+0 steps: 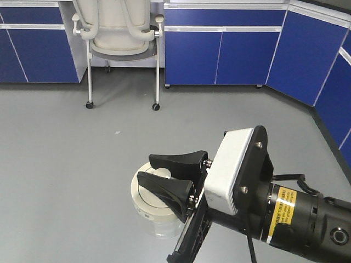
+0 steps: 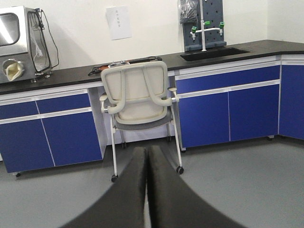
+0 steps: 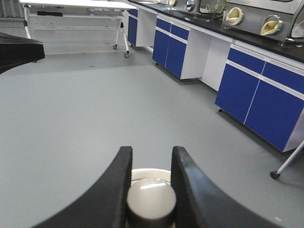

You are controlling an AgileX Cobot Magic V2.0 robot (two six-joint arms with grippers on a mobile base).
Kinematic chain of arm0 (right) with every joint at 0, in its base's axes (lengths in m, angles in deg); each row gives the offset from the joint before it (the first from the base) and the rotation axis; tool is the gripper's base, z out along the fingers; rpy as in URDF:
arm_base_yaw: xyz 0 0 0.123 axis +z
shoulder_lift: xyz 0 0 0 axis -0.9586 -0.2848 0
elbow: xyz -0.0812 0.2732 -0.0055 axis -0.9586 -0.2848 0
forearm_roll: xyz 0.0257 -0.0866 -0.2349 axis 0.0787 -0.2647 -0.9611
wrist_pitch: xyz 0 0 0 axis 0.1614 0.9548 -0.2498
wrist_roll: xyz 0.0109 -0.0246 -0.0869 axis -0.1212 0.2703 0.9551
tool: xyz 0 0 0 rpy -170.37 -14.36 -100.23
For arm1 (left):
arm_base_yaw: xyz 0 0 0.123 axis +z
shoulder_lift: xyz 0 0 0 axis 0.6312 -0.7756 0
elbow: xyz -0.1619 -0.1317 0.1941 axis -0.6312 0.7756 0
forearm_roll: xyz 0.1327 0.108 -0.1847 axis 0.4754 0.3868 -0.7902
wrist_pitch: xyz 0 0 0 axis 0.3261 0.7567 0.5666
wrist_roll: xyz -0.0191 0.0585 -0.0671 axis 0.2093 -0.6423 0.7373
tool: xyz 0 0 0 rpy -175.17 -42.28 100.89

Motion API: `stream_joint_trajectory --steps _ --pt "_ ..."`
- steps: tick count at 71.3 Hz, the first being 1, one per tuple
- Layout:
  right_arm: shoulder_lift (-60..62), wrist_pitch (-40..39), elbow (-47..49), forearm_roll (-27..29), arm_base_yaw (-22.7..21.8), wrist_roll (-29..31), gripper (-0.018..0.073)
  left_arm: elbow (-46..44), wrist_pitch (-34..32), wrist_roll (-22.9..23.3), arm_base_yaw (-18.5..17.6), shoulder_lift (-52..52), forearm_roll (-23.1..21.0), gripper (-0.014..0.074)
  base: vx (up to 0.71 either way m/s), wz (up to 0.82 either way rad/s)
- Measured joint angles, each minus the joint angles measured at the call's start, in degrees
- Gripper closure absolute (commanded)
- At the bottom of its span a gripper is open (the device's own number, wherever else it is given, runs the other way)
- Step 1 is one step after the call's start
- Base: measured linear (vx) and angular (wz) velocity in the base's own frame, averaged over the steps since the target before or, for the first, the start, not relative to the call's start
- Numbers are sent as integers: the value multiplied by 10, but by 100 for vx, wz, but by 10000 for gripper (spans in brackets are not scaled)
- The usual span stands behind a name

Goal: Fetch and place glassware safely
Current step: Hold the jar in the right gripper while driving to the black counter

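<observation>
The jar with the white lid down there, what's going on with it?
The robot's right pincer is down over the jar, which is held well above the grey floor. Its two black fingers sit either side of the knob on the lid and seem to be gripping it. The left pincer is shut and empty, pointing toward a chair by the blue cabinets.

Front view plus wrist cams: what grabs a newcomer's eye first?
The right tool, reaching in from the front view's lower right, grips the cream lid knob of a small glass jar well above the grey floor. Beyond it a cream wheeled chair stands between blue cabinets; the left tool, shut and empty, points at that chair.
</observation>
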Motion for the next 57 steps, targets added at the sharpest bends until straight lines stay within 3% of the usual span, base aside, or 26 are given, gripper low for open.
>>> stream_joint_trajectory --steps 27,57 --pt "0 0 0 0 0 0 559 0 0 0 0 0 0 603 48 -11" --pt "0 0 0 0 0 0 559 0 0 0 0 0 0 603 36 -56"
